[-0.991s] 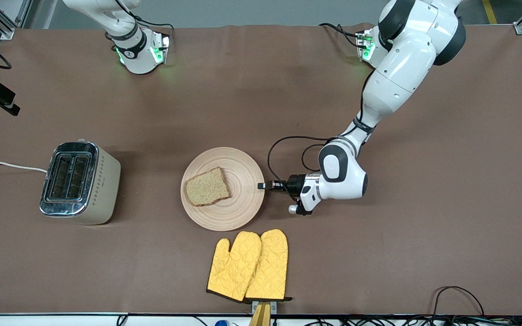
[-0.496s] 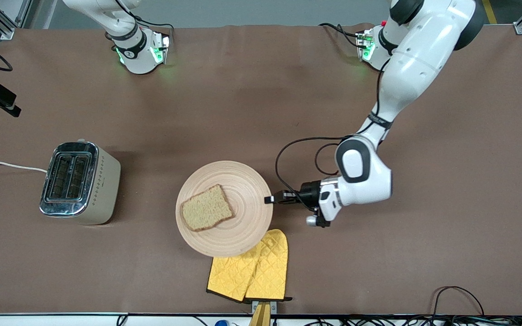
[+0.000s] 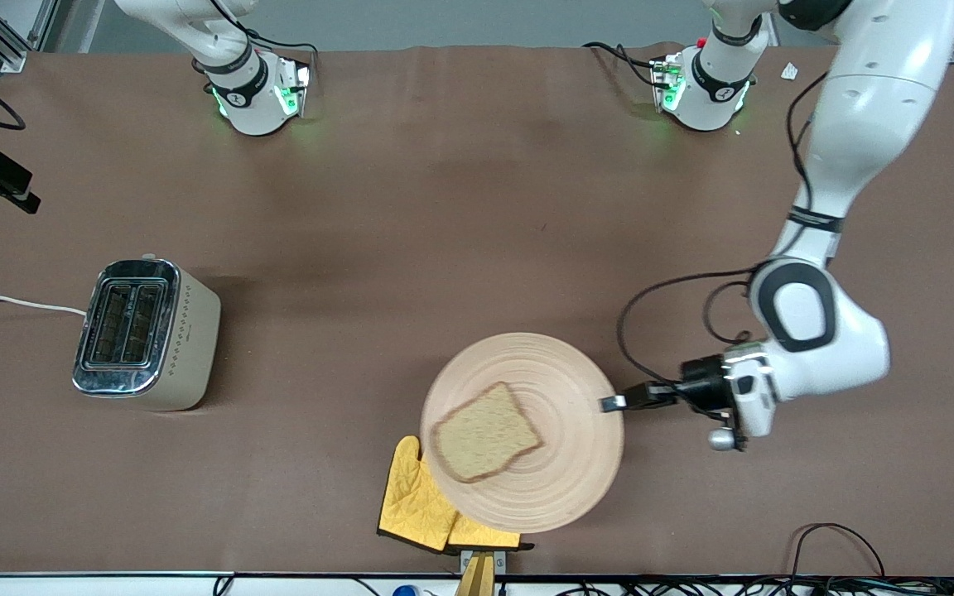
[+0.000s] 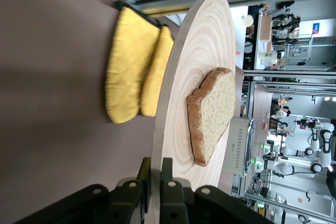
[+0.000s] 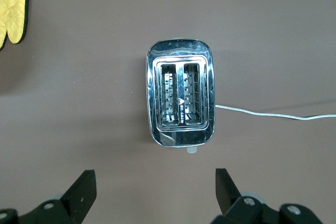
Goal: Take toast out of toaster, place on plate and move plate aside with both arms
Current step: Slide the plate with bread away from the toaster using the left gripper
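Observation:
The round pale wooden plate (image 3: 556, 463) is held in the air over the yellow oven mitts (image 3: 411, 505), near the table's front edge. The toast (image 3: 484, 432) lies flat on it. My left gripper (image 3: 609, 404) is shut on the plate's rim at the side toward the left arm's end. In the left wrist view the jaws clamp the rim of the plate (image 4: 194, 66), with the toast (image 4: 212, 114) on it. My right gripper (image 5: 152, 192) is open and empty, high above the toaster (image 5: 181, 98); it shows at the left edge of the front view.
The toaster (image 3: 142, 331) stands toward the right arm's end of the table, its white cord (image 3: 13, 302) running off the edge. The mitts (image 4: 134, 72) lie partly under the plate. Cables run along the table's front edge.
The left arm has lifted the plate with the toast and carried it toward the left arm's end and over the mitts. The toaster has not moved.

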You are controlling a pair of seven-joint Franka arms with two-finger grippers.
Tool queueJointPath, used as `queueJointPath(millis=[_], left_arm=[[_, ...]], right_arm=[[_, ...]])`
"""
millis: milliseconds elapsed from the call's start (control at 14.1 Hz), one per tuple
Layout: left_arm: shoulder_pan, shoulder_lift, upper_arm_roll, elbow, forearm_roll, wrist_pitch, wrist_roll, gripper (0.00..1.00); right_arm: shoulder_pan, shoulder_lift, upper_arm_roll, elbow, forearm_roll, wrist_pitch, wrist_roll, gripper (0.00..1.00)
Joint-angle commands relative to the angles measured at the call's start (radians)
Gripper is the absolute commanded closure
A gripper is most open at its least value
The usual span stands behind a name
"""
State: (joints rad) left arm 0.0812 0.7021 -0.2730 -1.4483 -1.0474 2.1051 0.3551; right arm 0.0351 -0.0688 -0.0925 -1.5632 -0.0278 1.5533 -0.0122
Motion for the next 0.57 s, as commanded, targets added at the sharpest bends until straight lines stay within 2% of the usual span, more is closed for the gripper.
queueJointPath(millis=[0, 496], left_arm=[[0.122, -0.032, -0.015, -0.02, 0.039, -0.158, 0.019, 1.0], [0.369, 0.046, -0.012, -0.033, 0.205, -0.41, 0.26, 1.0]], right_arm=[[-0.015, 0.003, 0.016, 0.011, -0.018, -0.01, -0.008, 0.0], [-0.014, 0.001, 0.016, 0.009, -0.018, -0.01, -0.002, 0.0]])
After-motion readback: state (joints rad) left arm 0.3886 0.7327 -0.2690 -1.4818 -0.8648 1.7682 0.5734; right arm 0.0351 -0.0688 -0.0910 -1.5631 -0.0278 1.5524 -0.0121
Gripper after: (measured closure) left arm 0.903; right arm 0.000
